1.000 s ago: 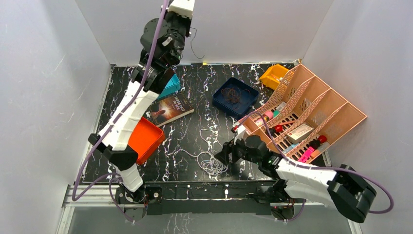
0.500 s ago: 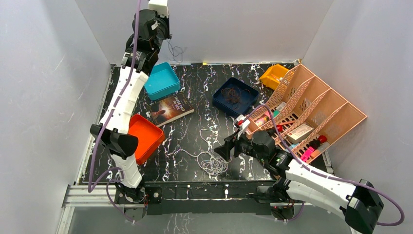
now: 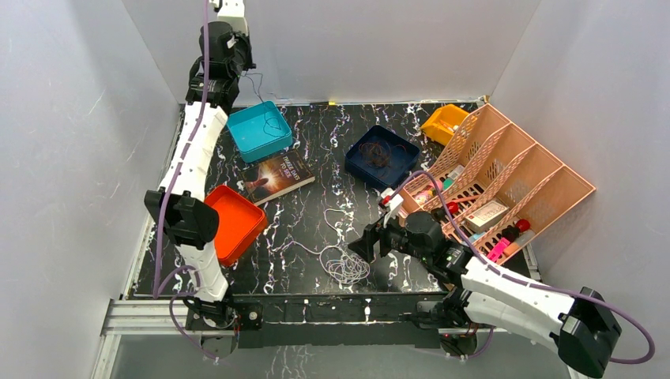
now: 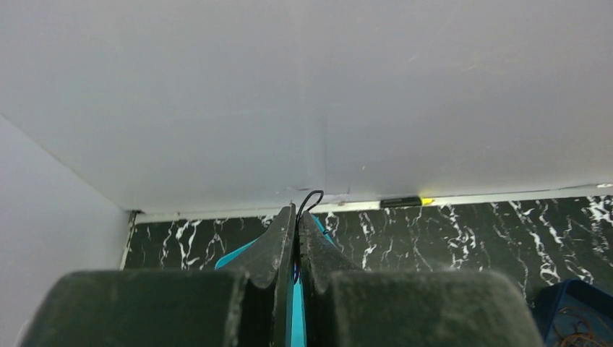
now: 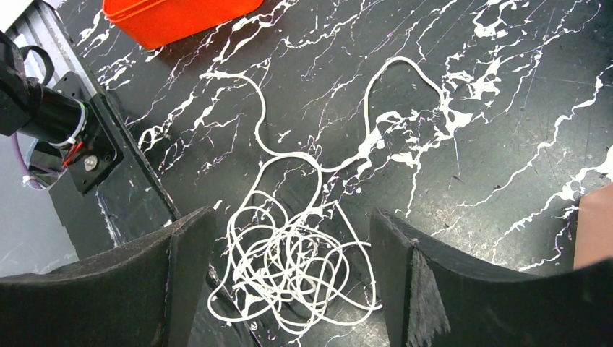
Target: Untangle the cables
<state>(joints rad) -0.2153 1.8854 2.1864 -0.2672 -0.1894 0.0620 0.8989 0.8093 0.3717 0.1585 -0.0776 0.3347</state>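
A whitish cable tangle [image 3: 344, 264] lies on the black marbled table near the front edge, with one loop [image 3: 338, 215] trailing back. In the right wrist view the tangle [image 5: 289, 264] sits between and just below my open right gripper [image 5: 293, 215]. From above, the right gripper [image 3: 362, 246] is just right of the tangle. My left gripper [image 3: 237, 69] is raised high at the back left, shut on a thin black cable [image 3: 257, 85] whose lower end hangs into the teal bin [image 3: 246, 136]. The black cable's loop [image 4: 311, 196] pokes out of the shut left gripper [image 4: 297, 210]. Dark brown cables [image 3: 378, 154] lie in the blue bin [image 3: 404, 167].
An orange bin [image 3: 246, 229] sits at the left and a book [image 3: 278, 175] lies in the middle. A pink slotted organiser [image 3: 545, 178] with small items and a yellow bin [image 3: 441, 122] stand at the right. White walls close in the back and sides.
My left arm has swung left along the back wall with the black cable, whose lower end now hangs into the teal bin. My right gripper has shifted slightly beside the white tangle.
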